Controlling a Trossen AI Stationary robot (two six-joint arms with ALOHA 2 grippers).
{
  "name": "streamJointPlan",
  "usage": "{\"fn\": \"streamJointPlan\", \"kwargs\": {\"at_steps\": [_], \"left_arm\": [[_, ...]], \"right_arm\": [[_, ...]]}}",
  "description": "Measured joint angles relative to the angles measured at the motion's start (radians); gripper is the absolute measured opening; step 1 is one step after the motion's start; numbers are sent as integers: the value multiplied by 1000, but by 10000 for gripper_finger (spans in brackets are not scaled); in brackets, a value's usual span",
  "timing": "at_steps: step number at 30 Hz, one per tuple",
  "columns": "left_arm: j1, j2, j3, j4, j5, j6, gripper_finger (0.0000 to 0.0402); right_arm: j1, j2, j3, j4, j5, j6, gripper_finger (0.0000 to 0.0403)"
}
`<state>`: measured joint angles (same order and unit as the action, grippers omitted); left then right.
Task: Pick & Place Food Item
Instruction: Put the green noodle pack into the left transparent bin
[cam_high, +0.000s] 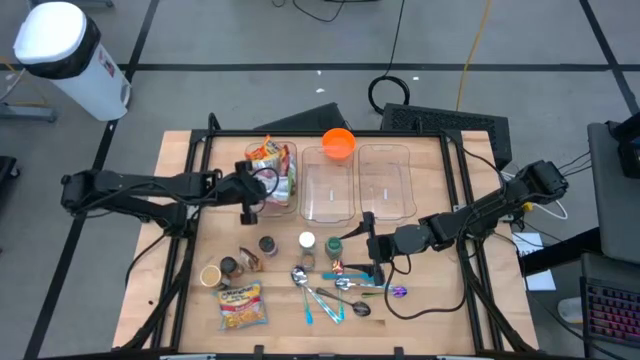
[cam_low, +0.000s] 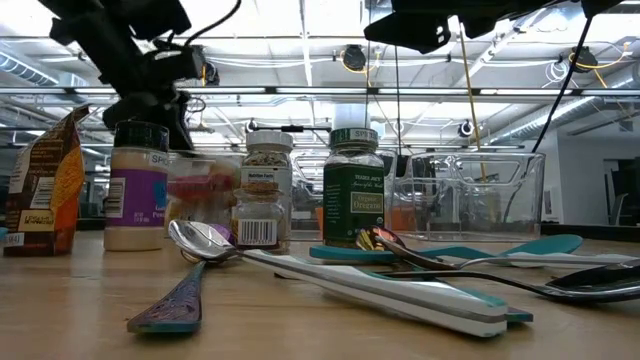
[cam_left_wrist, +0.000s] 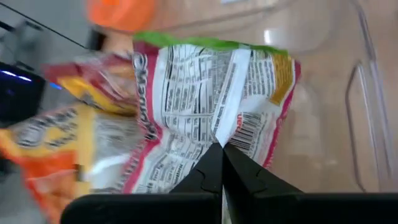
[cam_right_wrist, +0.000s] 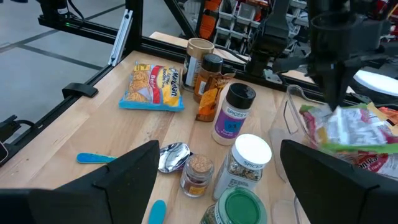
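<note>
Wooden table (cam_high: 190, 170), centre frame: left gripper (cam_high: 247, 202) clenched on crinkled red-and-white snack bag (cam_high: 270, 160) over leftmost clear plastic bin (cam_high: 288, 208); right gripper (cam_high: 368, 248) released above spice jars (cam_high: 306, 242).

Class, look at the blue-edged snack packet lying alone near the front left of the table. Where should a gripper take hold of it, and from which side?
The snack packet lies flat on the table, so probably come from straight above and pinch a crimped short edge, where the thin seam sticks out. The open right gripper is the free one; the left gripper is shut beside the bin of bags.
</note>
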<state>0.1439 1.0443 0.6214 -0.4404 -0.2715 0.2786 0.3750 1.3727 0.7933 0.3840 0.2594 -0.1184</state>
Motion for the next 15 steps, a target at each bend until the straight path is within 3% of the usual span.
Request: {"fn": "streamJointPlan", "kwargs": {"at_steps": [5, 15], "left_arm": [[14, 0, -12, -2, 90, -21, 4], [14, 1, -12, -31, 140, -91, 7]], "right_arm": [[0, 0, 0, 0, 0, -1, 325], [0, 0, 0, 0, 0, -1, 325]]}}
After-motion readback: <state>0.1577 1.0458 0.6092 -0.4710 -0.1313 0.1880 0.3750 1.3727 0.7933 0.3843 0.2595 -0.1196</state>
